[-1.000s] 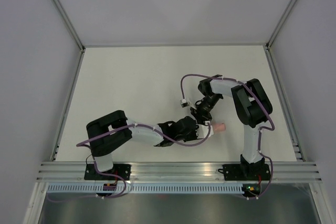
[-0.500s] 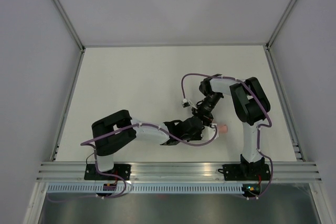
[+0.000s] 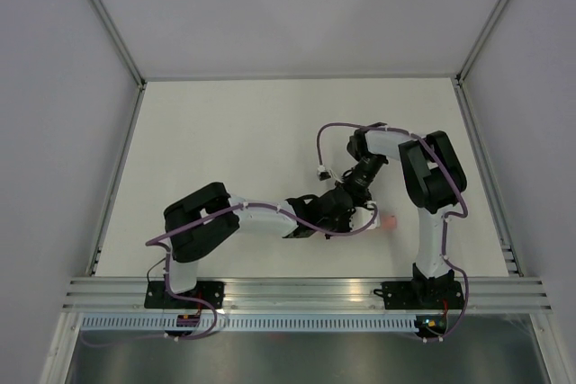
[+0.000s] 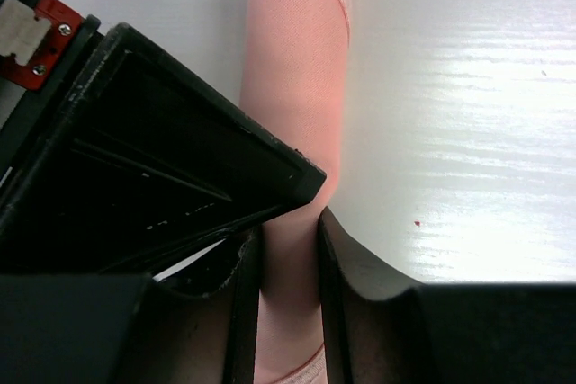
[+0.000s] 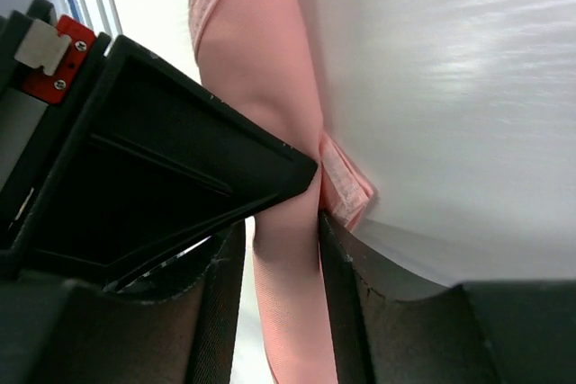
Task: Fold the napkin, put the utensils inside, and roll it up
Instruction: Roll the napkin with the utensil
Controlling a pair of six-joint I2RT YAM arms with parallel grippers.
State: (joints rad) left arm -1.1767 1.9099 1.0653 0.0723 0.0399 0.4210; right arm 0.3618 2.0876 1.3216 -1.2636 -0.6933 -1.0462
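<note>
The napkin (image 4: 297, 96) is rolled into a narrow pale pink tube lying on the white table. In the top view only its right end (image 3: 386, 219) shows past the arms. My left gripper (image 4: 288, 238) is shut on the roll, a finger on each side. My right gripper (image 5: 286, 222) is opening around the roll, beside a folded hem corner (image 5: 344, 184). In the top view the left gripper (image 3: 351, 218) and right gripper (image 3: 349, 193) meet over the roll near the table's front right. The utensils are hidden.
The white table (image 3: 234, 141) is walled by grey panels on three sides. An aluminium rail (image 3: 297, 292) runs along the near edge by the arm bases. Purple cables (image 3: 328, 137) loop off both arms over the roll.
My left arm has stretched further right, and its gripper has moved right along the roll. The right gripper and the roll's visible end have shifted slightly right.
</note>
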